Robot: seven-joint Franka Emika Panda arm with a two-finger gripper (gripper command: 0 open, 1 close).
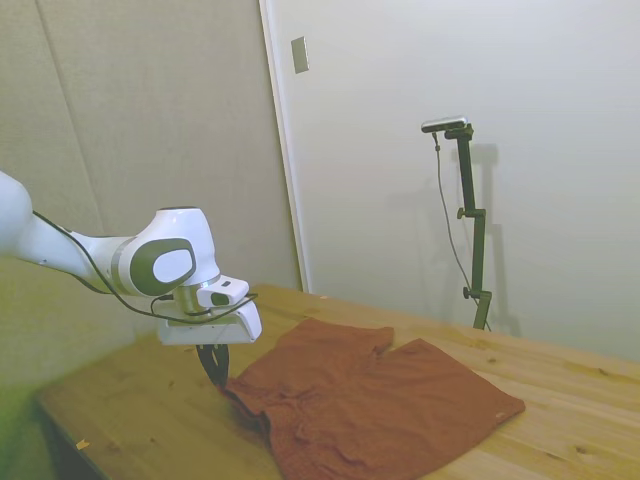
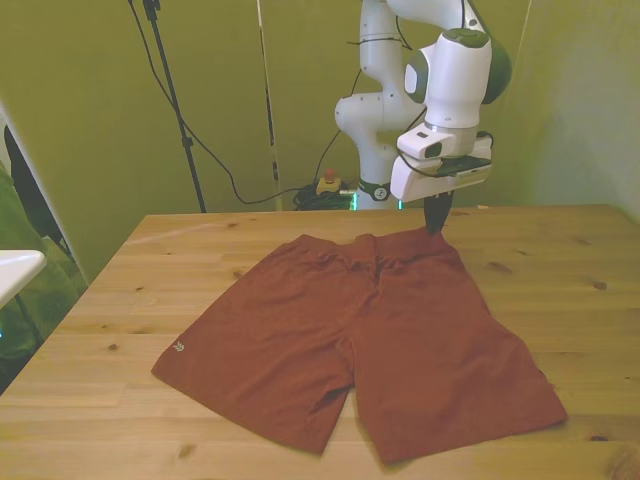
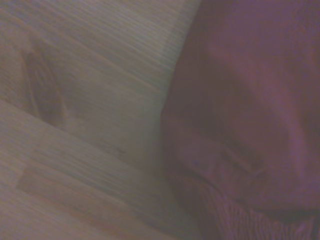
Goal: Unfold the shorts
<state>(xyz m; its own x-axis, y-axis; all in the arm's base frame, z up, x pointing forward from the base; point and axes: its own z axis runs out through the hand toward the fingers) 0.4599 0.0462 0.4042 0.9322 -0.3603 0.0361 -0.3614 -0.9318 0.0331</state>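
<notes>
- Clearly, your claw [image 2: 436,226] is pinched narrow on one waistband corner of the shorts [image 2: 365,340], at the end toward the front view's right, and that corner stands a little off the surface [image 2: 120,300].
- You hold that corner, I judge, because it is the far end of the waistband: drawing it away from the legs pulls the cloth taut and open.
- The shorts lie spread across the middle of the surface, both legs flat and side by side, pointing away from the claw, with the waistband on the claw's side.
- By the look of it the unfolding is nearly done; what seems left is to set the corner down and let go.
- The front view gives you the whole outline: two separate legs, the notch between them, and a small pale logo [image 2: 177,347] on the leg farthest from the claw.
- The side view shows what the front hides: the claw [image 1: 213,368] low over the surface, the gripped corner of the shorts [image 1: 370,400] raised, and wrinkles in the cloth just beside it.
- The wrist view is blurred; you only get an edge of the shorts [image 3: 250,115] against bare wood [image 3: 75,100], with ribbed trim at the cloth's margin.
</notes>
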